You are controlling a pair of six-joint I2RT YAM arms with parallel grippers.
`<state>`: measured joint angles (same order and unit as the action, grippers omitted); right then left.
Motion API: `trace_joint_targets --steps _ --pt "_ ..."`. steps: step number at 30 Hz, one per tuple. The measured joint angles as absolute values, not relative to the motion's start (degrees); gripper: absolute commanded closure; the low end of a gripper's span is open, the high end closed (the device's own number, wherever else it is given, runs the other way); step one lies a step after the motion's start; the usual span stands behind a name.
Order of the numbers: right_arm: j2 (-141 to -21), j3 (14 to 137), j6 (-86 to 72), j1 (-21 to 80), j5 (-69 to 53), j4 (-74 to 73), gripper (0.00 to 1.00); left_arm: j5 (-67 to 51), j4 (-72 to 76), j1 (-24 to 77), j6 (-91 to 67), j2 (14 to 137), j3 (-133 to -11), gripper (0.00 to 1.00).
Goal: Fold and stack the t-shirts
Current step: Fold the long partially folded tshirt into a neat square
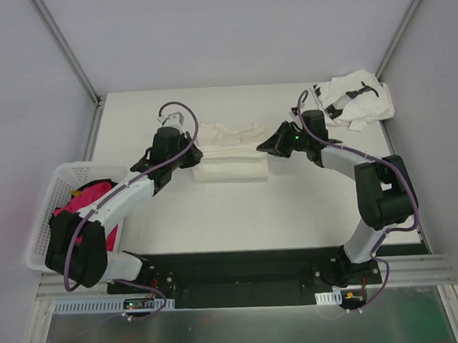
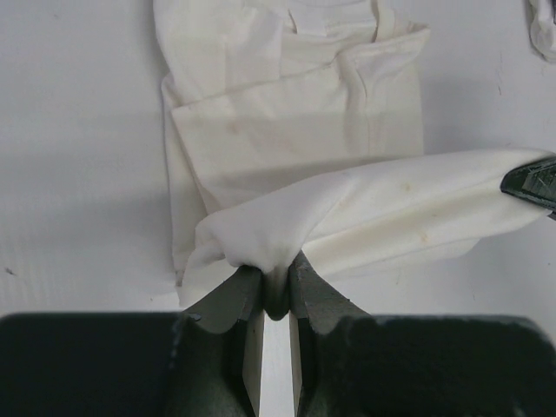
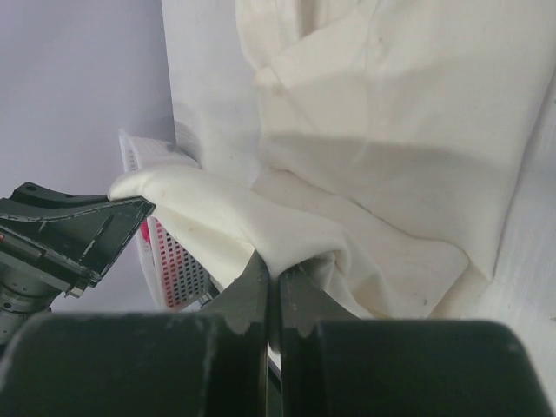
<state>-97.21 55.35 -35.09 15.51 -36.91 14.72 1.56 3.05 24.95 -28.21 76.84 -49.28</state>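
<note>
A white table (image 1: 293,206) sits inside pale grey walls with slanted metal posts. Off its near-left edge, a white basket (image 1: 39,222) holds pink cloth (image 1: 87,196). At mid-table the cream t-shirt (image 1: 230,170) lies partly folded, 1 edge raised and stretched between the 2 claws. The left gripper (image 2: 276,287) is pinched tight on a bunched corner at the shirt's left end. The right gripper (image 3: 274,278) is clamped on the opposite end, jaws almost together. In the far-right corner, well apart, lies the crumpled black-marked t-shirt (image 1: 354,98).
</note>
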Motion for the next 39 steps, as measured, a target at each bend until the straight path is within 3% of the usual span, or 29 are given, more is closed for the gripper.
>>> trace_joint_targets --steps 12,39 --pt "-102.5 61.9 -35.1 14.7 -36.9 14.3 0.99 0.3 6.7 23.1 -27.4 83.4 -52.0 1.0" --pt "-120.2 78.4 -38.4 10.8 -37.9 13.7 0.99 -7.8 7.9 18.8 -26.7 106.6 -71.6 1.0"
